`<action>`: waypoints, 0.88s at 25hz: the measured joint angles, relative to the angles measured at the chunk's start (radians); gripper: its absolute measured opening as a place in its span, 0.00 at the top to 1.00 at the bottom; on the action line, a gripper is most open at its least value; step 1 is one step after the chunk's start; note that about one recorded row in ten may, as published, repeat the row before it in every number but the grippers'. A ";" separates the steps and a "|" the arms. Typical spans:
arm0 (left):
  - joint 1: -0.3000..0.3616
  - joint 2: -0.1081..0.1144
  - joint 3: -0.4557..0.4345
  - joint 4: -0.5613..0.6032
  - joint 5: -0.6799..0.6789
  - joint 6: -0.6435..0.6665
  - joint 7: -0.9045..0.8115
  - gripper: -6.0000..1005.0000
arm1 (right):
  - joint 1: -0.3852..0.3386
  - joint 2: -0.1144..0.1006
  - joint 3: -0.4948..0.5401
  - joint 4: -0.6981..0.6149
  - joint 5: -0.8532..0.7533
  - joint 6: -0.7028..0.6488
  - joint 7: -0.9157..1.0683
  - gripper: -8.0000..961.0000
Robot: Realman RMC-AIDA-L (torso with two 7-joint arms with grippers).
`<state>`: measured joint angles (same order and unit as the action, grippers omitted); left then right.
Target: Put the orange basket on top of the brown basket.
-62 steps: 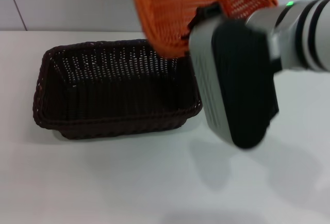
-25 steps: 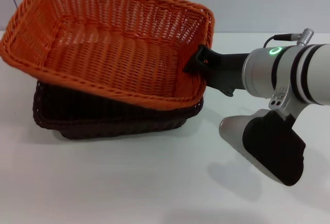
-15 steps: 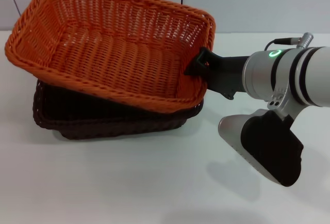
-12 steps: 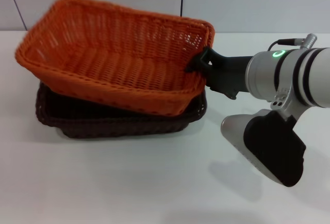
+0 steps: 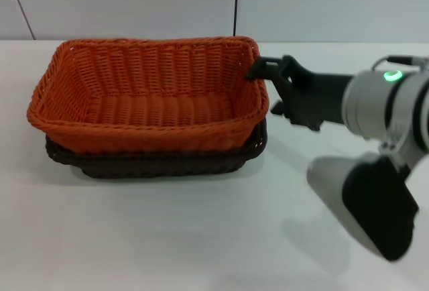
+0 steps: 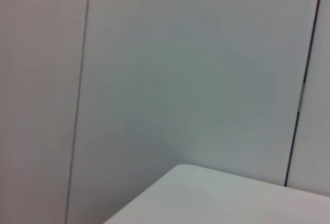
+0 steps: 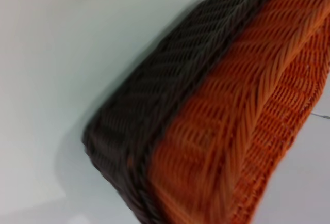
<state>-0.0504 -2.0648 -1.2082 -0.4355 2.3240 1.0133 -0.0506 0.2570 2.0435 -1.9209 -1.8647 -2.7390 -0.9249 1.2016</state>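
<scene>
The orange basket [image 5: 147, 106] sits level inside the brown basket [image 5: 154, 163], whose dark rim and lower wall show beneath it. Both stand on the white table, left of centre in the head view. My right gripper [image 5: 257, 74] reaches in from the right and is opening at the orange basket's right rim, near its far corner. The right wrist view shows the two nested, the orange basket [image 7: 242, 115] lying against the brown basket [image 7: 154, 115]. My left gripper is out of view; its wrist camera shows only wall and a table corner.
A white table [image 5: 201, 237] lies under everything, with a pale panelled wall [image 5: 301, 3] behind it. My right arm's grey and black forearm [image 5: 375, 204] hangs over the table's right front.
The orange basket came in tilted above the brown basket, then sank and levelled until it nested in it. My right gripper stayed at its right rim and went down with it.
</scene>
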 joint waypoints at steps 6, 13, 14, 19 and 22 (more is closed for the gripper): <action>-0.014 0.003 0.023 0.011 0.001 -0.005 0.001 0.23 | -0.189 0.025 -0.109 -0.122 0.066 -0.001 -0.004 0.20; -0.019 0.003 0.052 0.028 0.002 0.003 0.002 0.23 | -0.257 0.031 -0.268 -0.082 0.143 0.104 0.073 0.20; -0.019 0.003 0.052 0.028 0.002 0.003 0.002 0.23 | -0.259 0.032 -0.279 -0.058 0.160 0.183 0.126 0.20; 0.006 0.001 0.056 0.021 0.002 0.063 0.001 0.23 | -0.244 0.038 -0.255 0.128 0.351 0.896 0.510 0.20; 0.017 0.002 0.055 0.020 0.002 0.098 0.001 0.23 | -0.227 0.036 -0.228 0.217 0.474 1.090 0.621 0.20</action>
<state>-0.0334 -2.0626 -1.1531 -0.4154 2.3258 1.1112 -0.0495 0.0302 2.0792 -2.1493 -1.6474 -2.2648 0.1649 1.8224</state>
